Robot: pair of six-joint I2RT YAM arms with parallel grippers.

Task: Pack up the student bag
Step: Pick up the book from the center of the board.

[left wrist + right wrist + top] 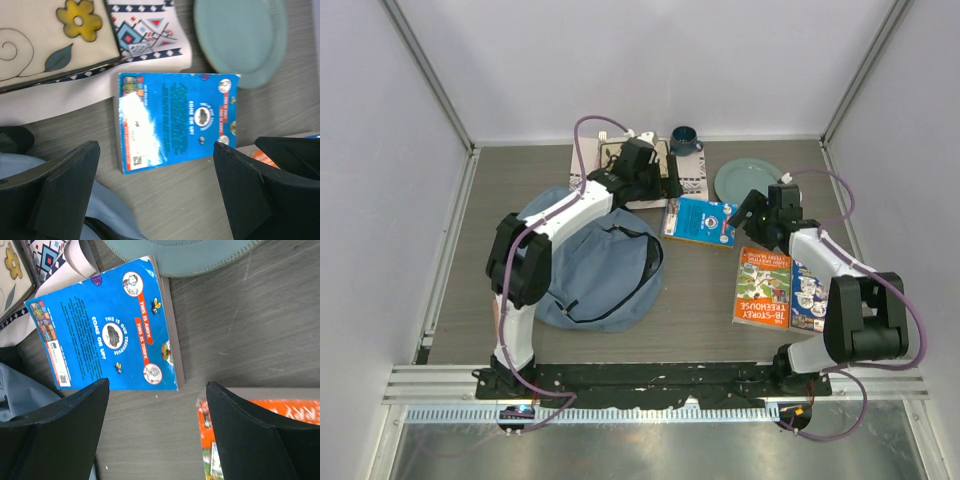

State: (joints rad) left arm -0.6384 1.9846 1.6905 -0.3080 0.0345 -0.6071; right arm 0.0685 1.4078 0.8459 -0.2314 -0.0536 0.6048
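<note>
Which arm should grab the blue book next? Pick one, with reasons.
Probably right: the open right gripper is at the blue book's right edge, though the student bag sits beside the left arm.

Top view: the left arm (570, 210) hides parts of the mat (690, 188) and bag (600, 270); the right arm (825, 250) covers part of the rightmost book (807, 290). Left wrist view: the plate (240, 40) is blurred, cut by the top edge. Right wrist view: the right gripper (155, 430) hides most of the orange book (260, 407).
</note>
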